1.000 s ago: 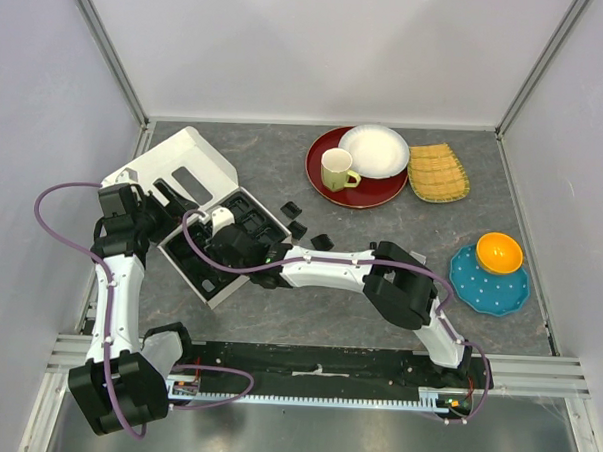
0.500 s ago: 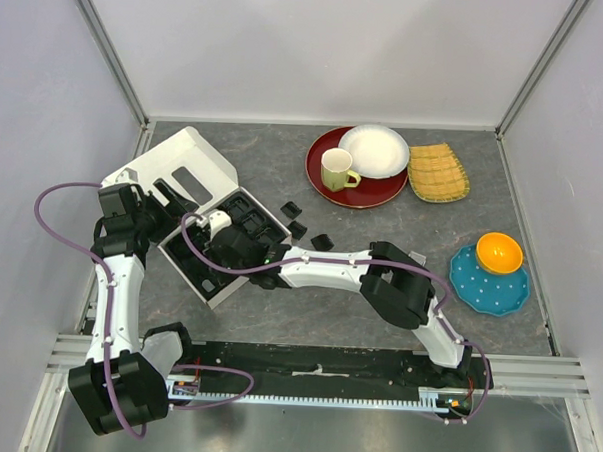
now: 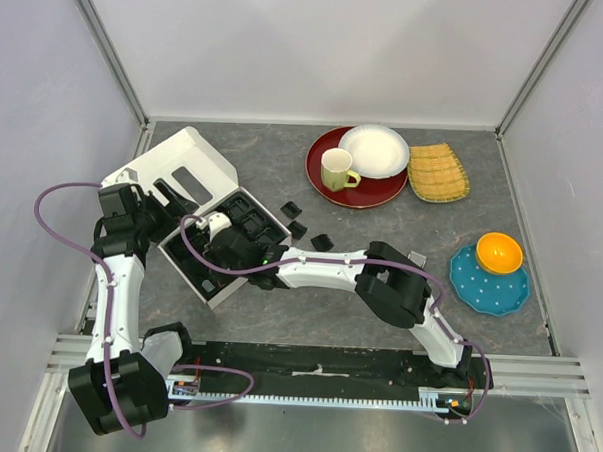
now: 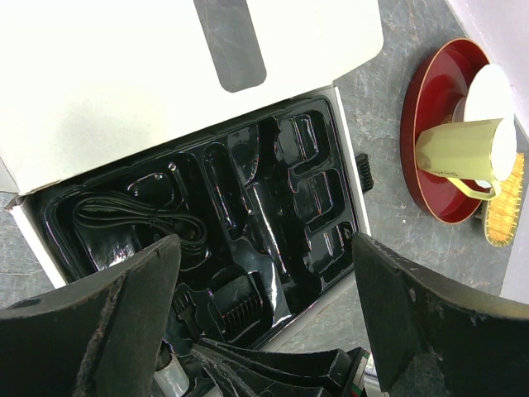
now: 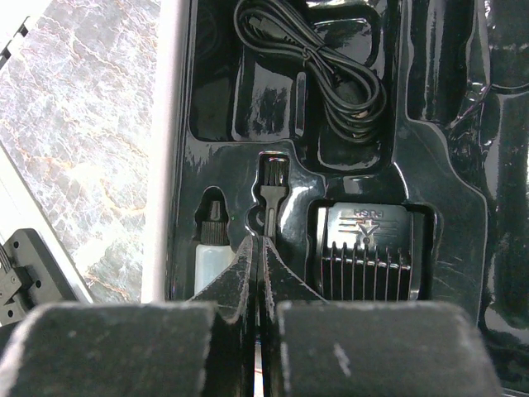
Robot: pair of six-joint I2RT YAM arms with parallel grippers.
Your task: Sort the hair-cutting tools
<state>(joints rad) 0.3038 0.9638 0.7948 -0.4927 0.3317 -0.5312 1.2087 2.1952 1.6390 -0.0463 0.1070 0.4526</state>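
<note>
The white box lies open with its black tray at the left. In the tray lie a coiled black cord, a black comb guard, a small oil bottle and a small black brush. My right gripper is low over the tray's near edge, shut on the brush's thin handle, with the brush in its slot. My left gripper hangs open and empty above the tray. Three loose black comb guards lie on the table right of the box. The clipper is out of view.
A red plate with a yellow mug and a white bowl stands at the back. A woven yellow tray lies beside it. A blue plate with an orange bowl is at the right.
My right gripper has shifted slightly left and deeper over the tray. The left arm has not moved.
</note>
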